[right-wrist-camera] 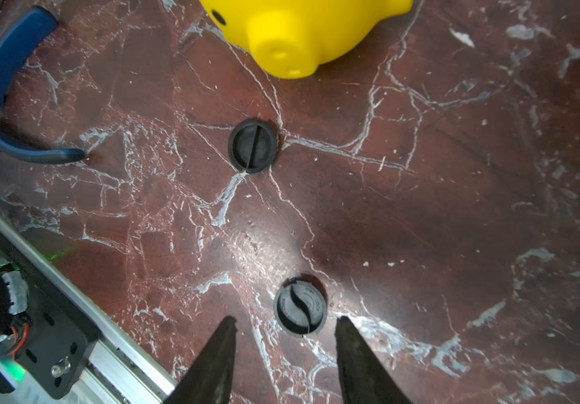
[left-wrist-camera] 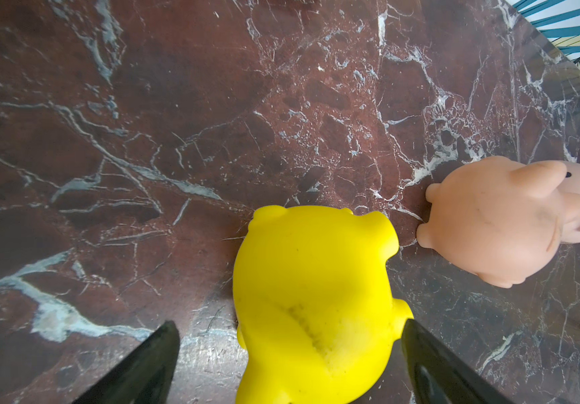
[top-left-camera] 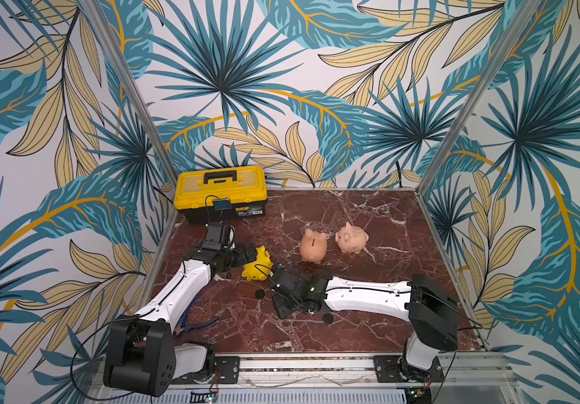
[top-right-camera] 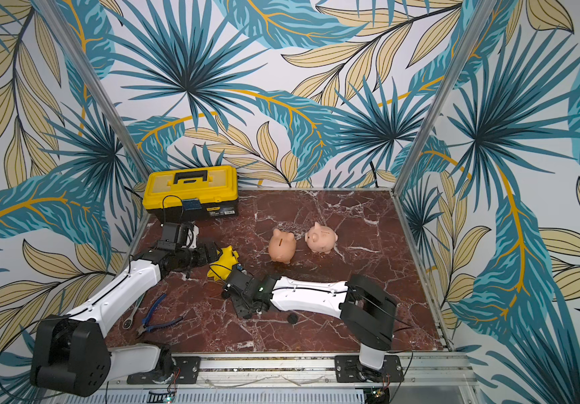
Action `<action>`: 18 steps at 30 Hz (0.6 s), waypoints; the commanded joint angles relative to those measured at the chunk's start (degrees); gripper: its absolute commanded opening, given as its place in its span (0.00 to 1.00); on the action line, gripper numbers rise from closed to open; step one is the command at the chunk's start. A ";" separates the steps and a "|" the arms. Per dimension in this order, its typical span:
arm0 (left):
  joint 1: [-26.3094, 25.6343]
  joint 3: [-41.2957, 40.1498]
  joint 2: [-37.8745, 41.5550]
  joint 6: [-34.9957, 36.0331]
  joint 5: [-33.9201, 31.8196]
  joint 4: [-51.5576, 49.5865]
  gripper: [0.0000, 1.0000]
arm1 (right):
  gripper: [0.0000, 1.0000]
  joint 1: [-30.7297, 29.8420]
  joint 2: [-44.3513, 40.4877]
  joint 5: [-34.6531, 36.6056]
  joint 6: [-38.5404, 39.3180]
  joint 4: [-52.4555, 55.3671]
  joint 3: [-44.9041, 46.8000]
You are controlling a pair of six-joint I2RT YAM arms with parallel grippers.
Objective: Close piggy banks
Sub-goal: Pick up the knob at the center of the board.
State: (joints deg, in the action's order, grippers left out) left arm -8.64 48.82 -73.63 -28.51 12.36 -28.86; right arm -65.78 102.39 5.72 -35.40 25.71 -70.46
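Left tool (left-wrist-camera: 288, 322) is spread wide around the yellow pig (left-wrist-camera: 313, 297) on the bench (top-left-camera: 351, 335), not squeezing it (clear gap on one side). Right tool (right-wrist-camera: 285, 319) sits near that pig, closing, tips either side of a black cap (right-wrist-camera: 300, 306). The peach pig (top-left-camera: 313, 246) and pink pig (top-left-camera: 352, 238) stand just beyond the yellow one.

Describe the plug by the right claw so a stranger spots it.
On the red marble tabletop, two black round plugs lie off the yellow piggy bank's snout. Yours is the plug farther from the pig, at the right claw's open tips. Its centre line is S-curved; the neighbour's is straight.
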 commanded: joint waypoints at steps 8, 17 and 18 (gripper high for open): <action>0.47 -0.19 0.77 1.62 -0.34 0.39 0.99 | 0.45 -0.97 3.98 0.24 1.02 5.02 -3.26; 0.48 -0.48 1.51 2.15 -0.46 0.39 0.99 | 0.32 -1.66 7.45 1.35 1.68 7.22 -5.56; 0.48 -0.53 1.47 2.20 -0.45 0.39 1.00 | 0.32 -1.72 7.64 1.69 1.67 7.46 -5.57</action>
State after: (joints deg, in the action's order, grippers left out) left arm -8.62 48.80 -73.45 -27.40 12.40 -28.82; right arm -67.20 108.95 5.85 -34.04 30.48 -74.98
